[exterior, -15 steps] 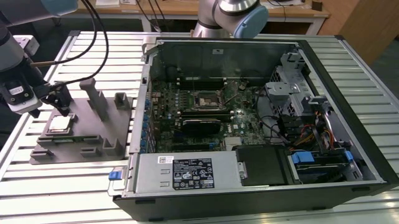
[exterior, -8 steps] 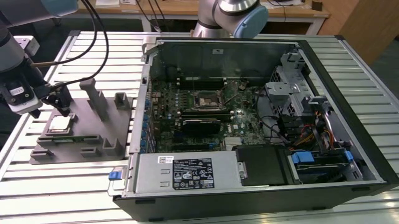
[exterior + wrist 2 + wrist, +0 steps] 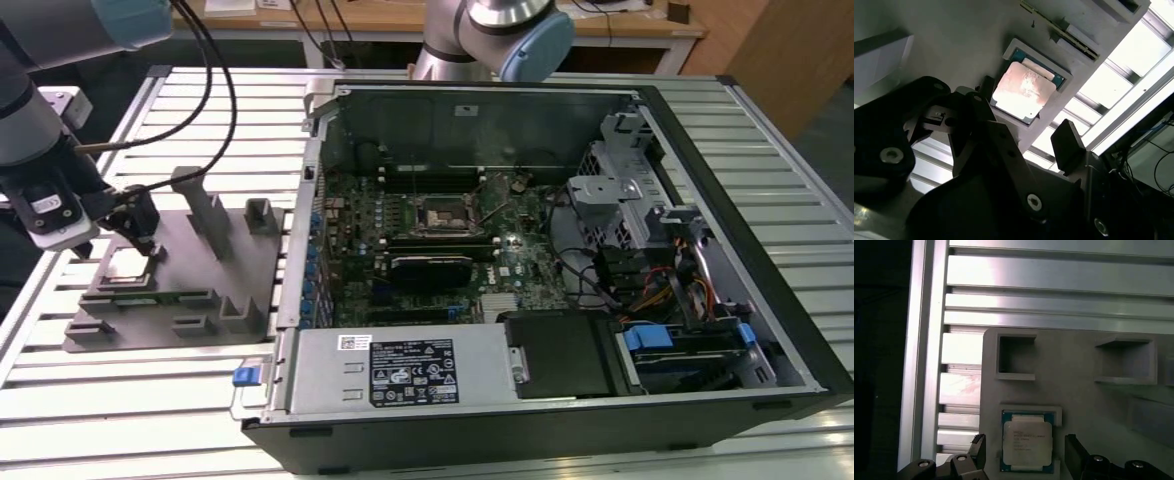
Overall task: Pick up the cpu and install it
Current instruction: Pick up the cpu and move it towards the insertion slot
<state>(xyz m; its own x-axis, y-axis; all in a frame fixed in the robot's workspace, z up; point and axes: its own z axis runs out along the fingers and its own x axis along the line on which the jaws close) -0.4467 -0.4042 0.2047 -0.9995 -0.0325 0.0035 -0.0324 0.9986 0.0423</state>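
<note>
Tool (image 3: 1026,115) is spread wide with a finger on each side of the cpu (image 3: 1027,444), nothing gripped. Looks lined up to pinch its edges.

One cpu, directly under the tool, lying flat in a recess of the grey tray (image 3: 1079,390); the recess likely keeps it square.

- Two empty pockets (image 3: 1015,356) just past it.
- One open PC case (image 3: 534,130) on the tabletop (image 3: 134,400), with one socket (image 3: 438,215), well away from the tool.
</note>
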